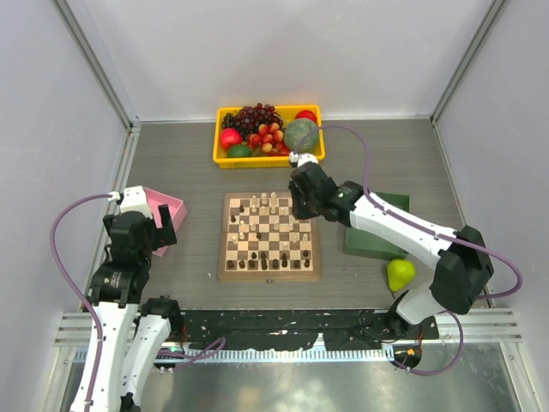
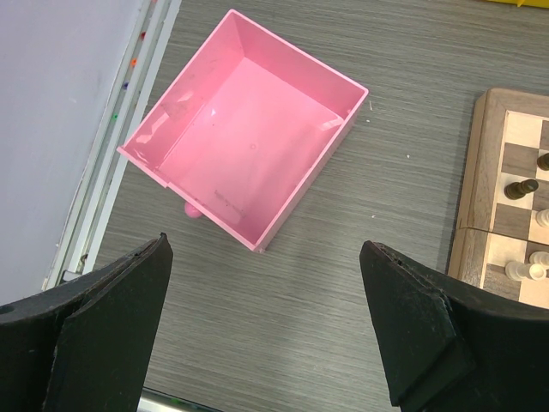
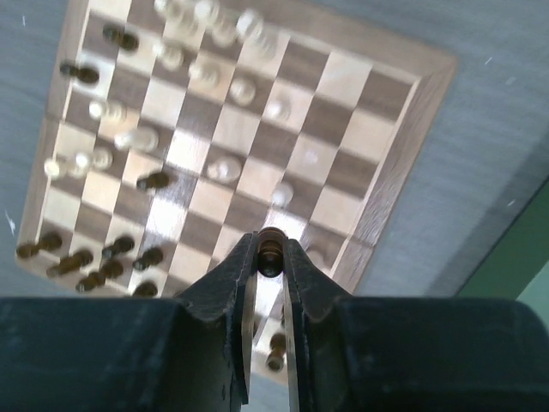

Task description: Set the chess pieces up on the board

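Note:
The board (image 1: 228, 264) lies mid-table, with cream and dark brown chess pieces (image 1: 273, 257) spread over its squares. In the right wrist view the board (image 3: 433, 103) shows from above, and my right gripper (image 3: 270, 251) is shut on a dark brown chess piece (image 3: 271, 255) pinched between its fingertips. In the top view that gripper (image 1: 300, 209) hangs over the board's right side. My left gripper (image 2: 266, 322) stands wide open over bare table, left of the board (image 2: 480, 172), with nothing between its fingers.
A pink tray (image 2: 249, 137) sits just ahead of the left gripper. A yellow bin (image 1: 220, 158) of fruit stands at the back. A green tray (image 1: 369, 245) and a pear (image 1: 399, 273) lie right of the board, under the right arm.

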Controlling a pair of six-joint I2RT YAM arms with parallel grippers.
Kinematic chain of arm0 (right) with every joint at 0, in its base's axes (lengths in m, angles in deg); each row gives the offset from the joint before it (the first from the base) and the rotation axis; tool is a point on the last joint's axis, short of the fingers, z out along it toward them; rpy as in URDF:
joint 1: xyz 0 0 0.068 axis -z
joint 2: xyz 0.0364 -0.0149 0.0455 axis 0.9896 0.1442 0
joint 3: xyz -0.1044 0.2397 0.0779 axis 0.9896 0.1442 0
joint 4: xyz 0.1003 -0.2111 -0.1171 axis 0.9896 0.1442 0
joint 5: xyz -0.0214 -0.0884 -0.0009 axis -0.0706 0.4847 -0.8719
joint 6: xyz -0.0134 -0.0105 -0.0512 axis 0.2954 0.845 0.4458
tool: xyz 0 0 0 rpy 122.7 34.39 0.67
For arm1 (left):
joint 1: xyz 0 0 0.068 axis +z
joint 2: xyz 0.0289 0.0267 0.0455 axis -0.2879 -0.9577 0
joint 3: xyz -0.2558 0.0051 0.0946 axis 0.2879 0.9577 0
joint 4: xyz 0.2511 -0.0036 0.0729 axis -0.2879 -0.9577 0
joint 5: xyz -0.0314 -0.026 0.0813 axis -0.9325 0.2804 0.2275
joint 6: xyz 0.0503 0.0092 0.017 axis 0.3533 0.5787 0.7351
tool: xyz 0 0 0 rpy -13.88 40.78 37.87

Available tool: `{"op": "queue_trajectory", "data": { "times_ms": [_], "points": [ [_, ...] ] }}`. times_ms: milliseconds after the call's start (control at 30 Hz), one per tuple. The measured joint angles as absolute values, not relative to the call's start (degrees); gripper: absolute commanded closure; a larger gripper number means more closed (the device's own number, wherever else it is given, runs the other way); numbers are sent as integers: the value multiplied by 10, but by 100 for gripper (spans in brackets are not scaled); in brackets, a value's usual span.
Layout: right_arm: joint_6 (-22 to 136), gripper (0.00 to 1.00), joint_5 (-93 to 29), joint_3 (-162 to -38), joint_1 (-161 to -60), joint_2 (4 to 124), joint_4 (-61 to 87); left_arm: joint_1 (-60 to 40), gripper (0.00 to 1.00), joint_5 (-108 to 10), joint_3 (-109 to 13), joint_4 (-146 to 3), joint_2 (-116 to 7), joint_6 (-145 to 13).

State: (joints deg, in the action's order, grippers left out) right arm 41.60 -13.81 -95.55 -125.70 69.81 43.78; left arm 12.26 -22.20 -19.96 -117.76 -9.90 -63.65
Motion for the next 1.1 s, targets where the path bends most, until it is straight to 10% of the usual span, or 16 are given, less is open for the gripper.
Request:
{"op": "queue_trajectory", "data": {
  "times_ms": [1100],
  "points": [
    [320, 81, -127, -812, -1366, 719, 400, 123, 1, -231, -200, -1177, -101, -637]
  ]
}}
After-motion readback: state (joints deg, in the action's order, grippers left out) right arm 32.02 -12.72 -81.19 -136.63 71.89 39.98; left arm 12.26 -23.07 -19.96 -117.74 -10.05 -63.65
